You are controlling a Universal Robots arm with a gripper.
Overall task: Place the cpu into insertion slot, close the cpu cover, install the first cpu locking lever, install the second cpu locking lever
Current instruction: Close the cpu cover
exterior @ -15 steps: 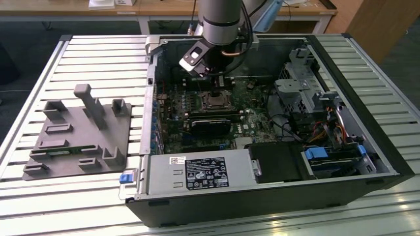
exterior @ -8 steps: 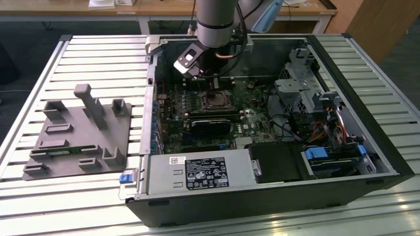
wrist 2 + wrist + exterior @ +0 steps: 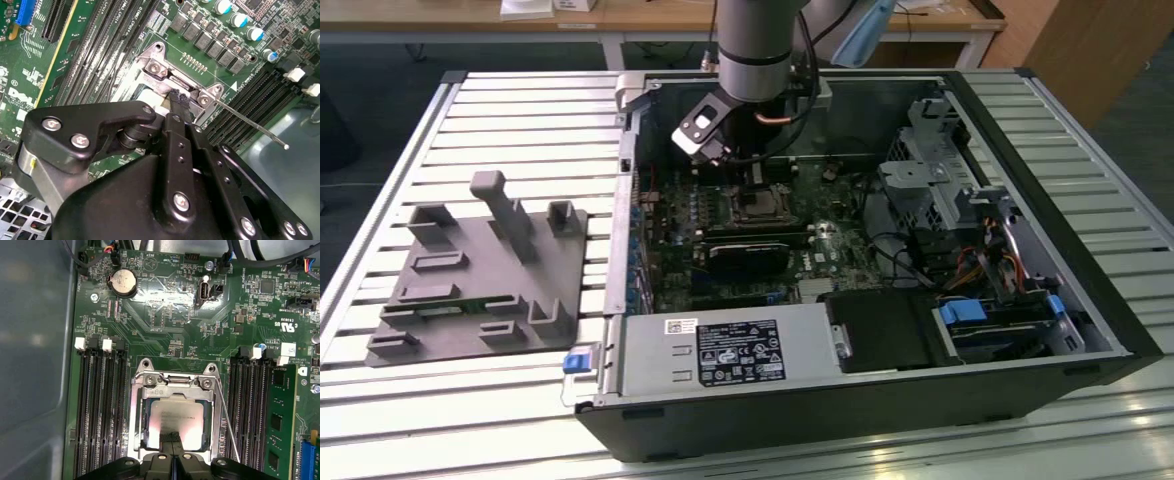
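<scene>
I am looking down from the exterior view at an open computer case point(image 3: 987, 110) lying on a slatted metal table point(image 3: 520, 110). The arm point(image 3: 758, 45) comes in from twelve o'clock and reaches down over the green board. The insertion slot point(image 3: 758, 205) sits just under it, near the middle of the case's twelve o'clock half. From the slot, a white-labelled power-supply box point(image 3: 720, 355) lies toward six o'clock, and a grey moulded fixture point(image 3: 480, 270) rests on the table toward nine o'clock, close beside the case. In the first wrist view the cpu point(image 3: 175, 415) lies flat inside the slot, its pale face showing through the window of the cpu cover point(image 3: 136, 420), which lies down around it. The gripper point(image 3: 171, 436) has its fingers drawn together with no gap between them, holding nothing. Its dark tips hang over one edge of the cpu, and I cannot tell whether they touch it. A thin metal locking lever point(image 3: 227, 420) runs beside the cover and angles away over the long black memory slots point(image 3: 100, 410).
</scene>
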